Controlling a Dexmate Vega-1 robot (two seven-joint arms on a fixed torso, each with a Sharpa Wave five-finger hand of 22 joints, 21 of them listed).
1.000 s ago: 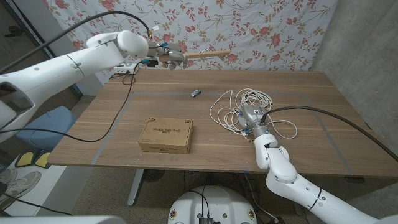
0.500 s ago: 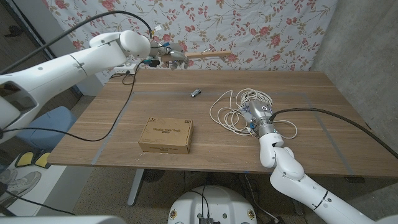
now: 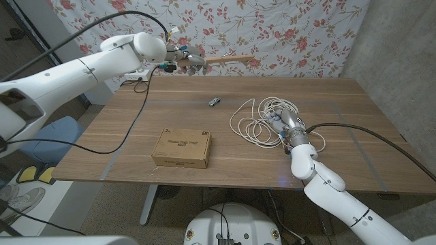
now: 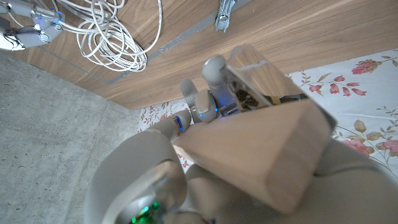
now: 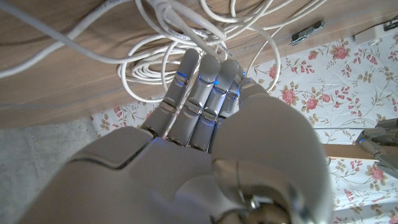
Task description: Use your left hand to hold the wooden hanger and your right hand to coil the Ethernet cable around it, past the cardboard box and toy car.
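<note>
One table (image 3: 340, 146) carries one box (image 3: 181, 148), one loose tangle of white cable (image 3: 255, 119) and one small toy car (image 3: 214, 102). The box lies near the front edge; the car sits farther back, between box and cable. One hanger (image 3: 228, 60) is gripped by the left hand (image 3: 182, 58) above the far edge. The right hand (image 3: 286, 126), fingers curled nearly shut, lies among the cable loops, gripping nothing visible.

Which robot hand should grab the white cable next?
The right hand: its fingers already reach into the cable on the table. The left hand is far off, busy holding the hanger up.
</note>
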